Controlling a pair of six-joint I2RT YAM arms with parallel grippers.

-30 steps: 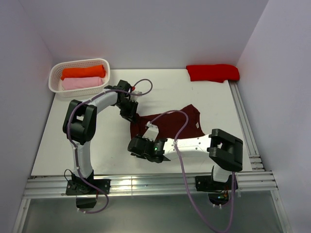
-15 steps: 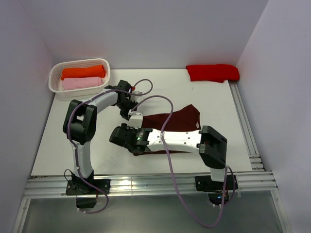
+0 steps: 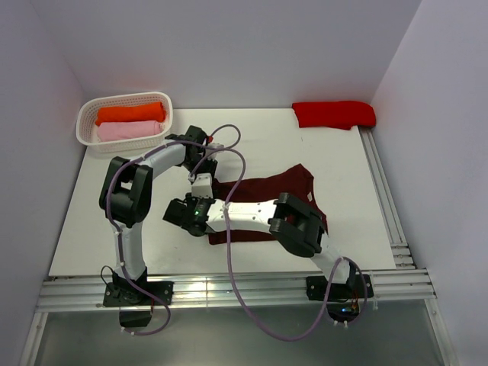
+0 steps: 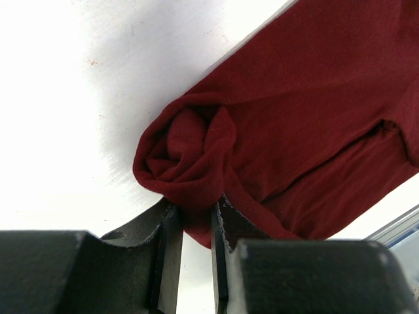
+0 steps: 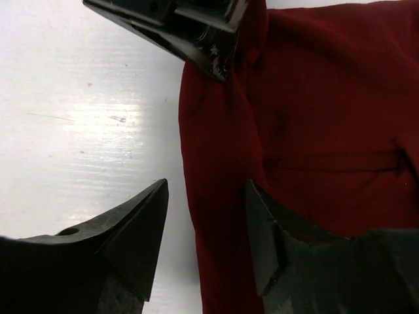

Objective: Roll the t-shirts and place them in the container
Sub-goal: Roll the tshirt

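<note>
A dark maroon t-shirt [image 3: 276, 187] lies flat in the middle of the table. Its upper-left corner is twisted into a small roll [image 4: 190, 154]. My left gripper [image 4: 195, 216] is shut on the cloth just under that roll, and in the top view it [image 3: 201, 174] sits at the shirt's far left corner. My right gripper [image 5: 206, 190] is open and straddles the shirt's left edge [image 5: 216, 216], with one finger over bare table and the other over the cloth. In the top view the right gripper [image 3: 175, 213] is stretched far to the left.
A white basket [image 3: 85, 131] at the back left holds a rolled orange shirt [image 3: 130, 113] and a rolled pink one [image 3: 128, 130]. A bright red shirt [image 3: 333, 114] lies at the back right corner. Metal rails [image 3: 385, 200] run along the table's right side and front edge.
My right arm has moved toward the back of the table, near the maroon shirt's left edge, and its jaws have opened a little wider. The left gripper has kept its hold and place.
</note>
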